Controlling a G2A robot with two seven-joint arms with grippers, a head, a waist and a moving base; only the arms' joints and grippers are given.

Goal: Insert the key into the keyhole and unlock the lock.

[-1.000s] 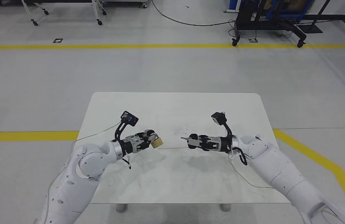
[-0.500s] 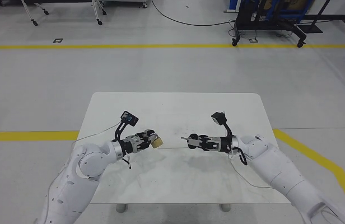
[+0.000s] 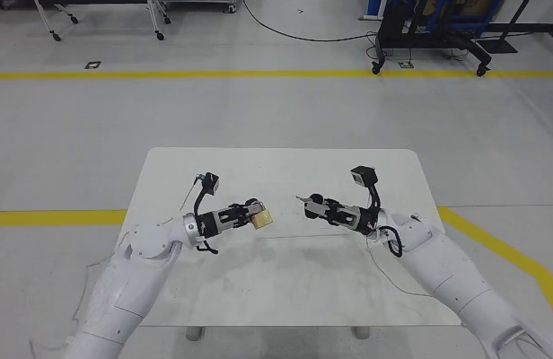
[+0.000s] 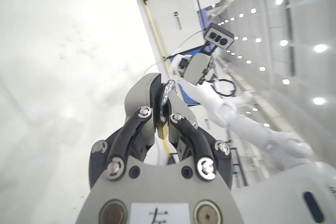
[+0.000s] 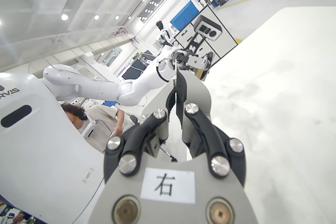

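In the top view my left gripper (image 3: 249, 216) is shut on a brass padlock (image 3: 260, 218), held above the middle of the white table (image 3: 285, 287). In the left wrist view the silver shackle (image 4: 168, 88) sits pinched between the pads and the brass body (image 4: 162, 131) shows behind them. A short gap to the right, my right gripper (image 3: 310, 206) is shut on a small key (image 3: 299, 198) whose tip points toward the padlock. In the right wrist view the right gripper (image 5: 176, 84) has its pads pressed together, with the padlock (image 5: 202, 66) just beyond.
The table's far edge (image 3: 285, 150) and near edge (image 3: 276, 325) bound the work area. A thin cable (image 3: 398, 287) trails over the table from the right arm. The floor around it carries yellow lines (image 3: 52, 217).
My left gripper has moved right and turned, carrying the padlock toward the centre. My right gripper has shifted slightly up and away with the key. The gap between padlock and key is smaller.
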